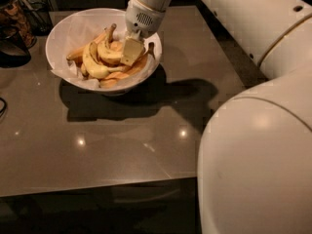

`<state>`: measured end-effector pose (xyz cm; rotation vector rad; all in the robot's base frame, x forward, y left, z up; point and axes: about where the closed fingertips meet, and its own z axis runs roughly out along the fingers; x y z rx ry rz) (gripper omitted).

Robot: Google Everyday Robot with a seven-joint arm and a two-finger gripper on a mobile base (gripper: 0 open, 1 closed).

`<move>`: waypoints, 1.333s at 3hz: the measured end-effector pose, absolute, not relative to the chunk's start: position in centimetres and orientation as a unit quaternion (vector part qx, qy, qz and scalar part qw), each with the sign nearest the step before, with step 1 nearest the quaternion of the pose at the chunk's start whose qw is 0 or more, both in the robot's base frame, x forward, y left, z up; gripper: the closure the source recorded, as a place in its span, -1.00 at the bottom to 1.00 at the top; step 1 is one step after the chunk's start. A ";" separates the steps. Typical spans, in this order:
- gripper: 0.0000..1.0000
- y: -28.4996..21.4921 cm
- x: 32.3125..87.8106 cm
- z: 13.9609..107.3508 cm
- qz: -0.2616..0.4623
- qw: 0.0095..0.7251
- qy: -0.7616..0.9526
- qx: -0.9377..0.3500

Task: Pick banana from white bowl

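The white bowl [68, 26] stands at the back left of the dark table, lined with white paper and holding several bananas. The plump yellow banana [108, 52] lies near the middle of the pile, its dark stem pointing up and back. Slimmer orange-tinted bananas [83, 52] lie around and under it. My gripper [128, 56] reaches down into the bowl from the upper right. It sits low on the right side of the pile, against the plump banana. What it touches underneath is hidden.
The dark brown table [122, 140] stretches toward me, with its front edge near the bottom. Dark objects and a jar [14, 18] stand at the far left beside the bowl. My white arm [258, 130] fills the right side of the view.
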<state>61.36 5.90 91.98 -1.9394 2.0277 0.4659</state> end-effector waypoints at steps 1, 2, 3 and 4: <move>1.00 5.4 61.1 93.5 0.161 0.182 0.696 -0.676; 1.00 5.3 61.0 95.3 0.160 0.212 0.669 -0.694; 1.00 5.3 60.9 95.3 0.160 0.212 0.669 -0.694; 1.00 5.1 58.9 96.6 0.162 0.212 0.667 -0.696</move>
